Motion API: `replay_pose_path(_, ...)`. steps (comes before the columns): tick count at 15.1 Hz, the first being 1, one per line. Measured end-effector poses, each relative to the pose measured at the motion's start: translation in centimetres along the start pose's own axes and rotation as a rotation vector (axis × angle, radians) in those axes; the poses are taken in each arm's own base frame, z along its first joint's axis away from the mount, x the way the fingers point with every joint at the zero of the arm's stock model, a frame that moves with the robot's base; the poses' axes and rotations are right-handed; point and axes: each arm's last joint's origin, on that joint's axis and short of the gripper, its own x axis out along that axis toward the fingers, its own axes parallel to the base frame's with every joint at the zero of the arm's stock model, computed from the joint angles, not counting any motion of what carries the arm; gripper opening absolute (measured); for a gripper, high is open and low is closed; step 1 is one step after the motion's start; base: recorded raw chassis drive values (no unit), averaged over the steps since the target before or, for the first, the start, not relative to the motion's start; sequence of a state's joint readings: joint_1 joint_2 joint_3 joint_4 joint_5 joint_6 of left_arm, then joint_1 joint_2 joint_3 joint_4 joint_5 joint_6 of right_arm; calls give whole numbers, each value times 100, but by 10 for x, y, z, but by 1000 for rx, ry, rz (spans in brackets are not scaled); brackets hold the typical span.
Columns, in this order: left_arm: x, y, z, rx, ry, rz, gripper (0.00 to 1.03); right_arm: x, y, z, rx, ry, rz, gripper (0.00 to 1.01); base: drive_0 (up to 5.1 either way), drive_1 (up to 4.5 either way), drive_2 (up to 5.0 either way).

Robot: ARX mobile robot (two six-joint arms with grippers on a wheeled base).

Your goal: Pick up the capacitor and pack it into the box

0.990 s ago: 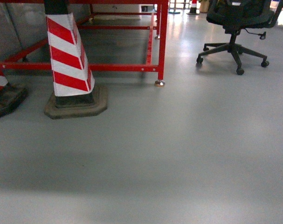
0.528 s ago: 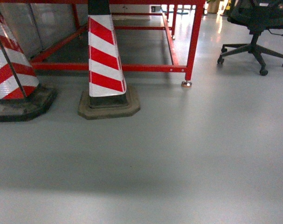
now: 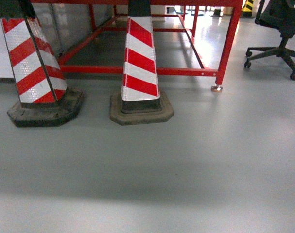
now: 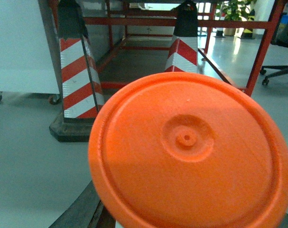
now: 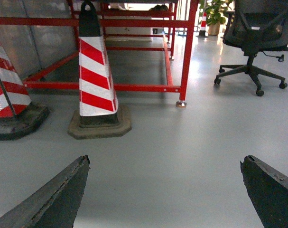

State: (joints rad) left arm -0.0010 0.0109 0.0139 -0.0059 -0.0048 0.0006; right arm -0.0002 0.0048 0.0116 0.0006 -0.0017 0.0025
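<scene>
The capacitor (image 4: 191, 152) fills the left wrist view as a round orange end face with a small raised hub, very close to the camera. My left gripper (image 4: 181, 224) is shut on it. Dark fingers show at the capacitor's lower left and, barely, lower right; the rest is hidden behind the orange face. My right gripper (image 5: 165, 162) hangs open over bare grey floor, its two dark fingertips wide apart with nothing between them. Neither gripper appears in the head view. The box is out of view.
Two red-and-white striped cones (image 3: 140, 68) (image 3: 33, 63) stand on dark bases ahead. Behind them is a red steel table frame (image 3: 227, 46). A black office chair (image 3: 283, 29) is at the right, and a white wheeled cabinet (image 4: 18, 47) at the left.
The head view has swung left: the cones, red frame and chair have slid to the right in the picture, and the second cone has come fully into view.
</scene>
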Motion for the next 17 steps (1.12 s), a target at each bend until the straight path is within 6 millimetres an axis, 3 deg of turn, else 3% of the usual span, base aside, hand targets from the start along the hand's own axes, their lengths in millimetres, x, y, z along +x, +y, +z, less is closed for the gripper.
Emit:
replay_pose_path(8, 0, 0, 0, 0, 1, -3, 44, 0, 0, -1, 0, 6, 1, 98, 0, 0, 0)
replay_pose_path(17, 0, 0, 0, 0, 2, -4, 44, 0, 0, 0, 0, 5, 0, 98, 8, 396, -380)
